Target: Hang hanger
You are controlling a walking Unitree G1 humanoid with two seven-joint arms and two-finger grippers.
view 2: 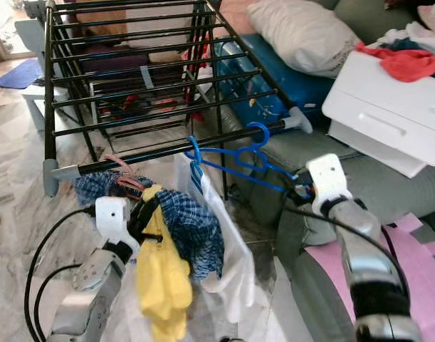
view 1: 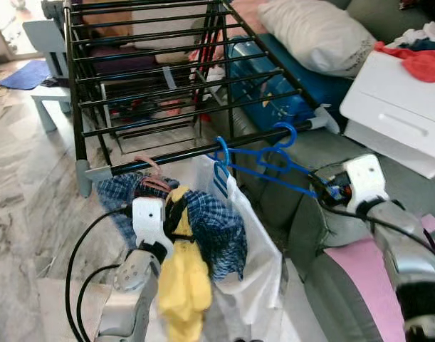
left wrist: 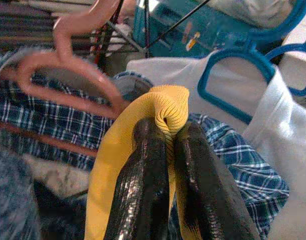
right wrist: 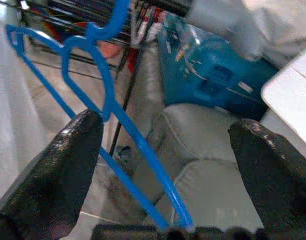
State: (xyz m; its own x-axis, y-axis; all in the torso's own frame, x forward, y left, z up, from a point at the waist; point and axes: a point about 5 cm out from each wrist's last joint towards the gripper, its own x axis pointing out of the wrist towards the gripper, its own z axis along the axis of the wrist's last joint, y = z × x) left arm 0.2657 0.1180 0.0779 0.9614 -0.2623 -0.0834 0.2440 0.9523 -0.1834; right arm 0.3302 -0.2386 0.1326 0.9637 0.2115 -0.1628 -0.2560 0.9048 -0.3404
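- Blue plastic first: my hanger (view 1: pixel 263 162) has its hook over the rack's (view 1: pixel 82 107) front rail (view 1: pixel 203 152), the body tilting down toward my right gripper (right wrist: pixel 165 150), so I judge the hang is as good as made.
- My right fingers stand wide apart in the wrist view; one finger (right wrist: pixel 67 165) sits just beside the hanger's thin arm, and I can't tell whether it touches. Nothing is pinched there, which fits a hand that has no more need to hold.
- A second blue hanger (view 1: pixel 221 167) hangs on the same rail just beside the first, carrying a white cloth (view 1: pixel 253 249) that drapes smooth and limp.
- My left gripper (left wrist: pixel 165 130) is clamped tight on a fold of yellow cloth (view 1: pixel 183 285). It's ribbed knit, soft and thick, and the fold bulges up between the glossy black fingers. I read it as held ready, off the floor.
- Behind the yellow hangs a blue checked shirt (view 1: pixel 210 228) on a pink hanger (left wrist: pixel 67 65), whose rounded hook curls at the rail. The weave looks thin and crumpled.
- The rack is black metal rods, slim and evenly spaced, with grey caps on the rail ends, and the round rail suits a hook.
- A grey sofa (view 1: pixel 302 149) sits beyond the rack with a white pillow (view 1: pixel 317 32); a white drawer unit (view 1: pixel 395 114) stands at my right, red cloth (view 1: pixel 423 63) on top. Marbled tile floor (view 1: pixel 25 185) gleams at my left.
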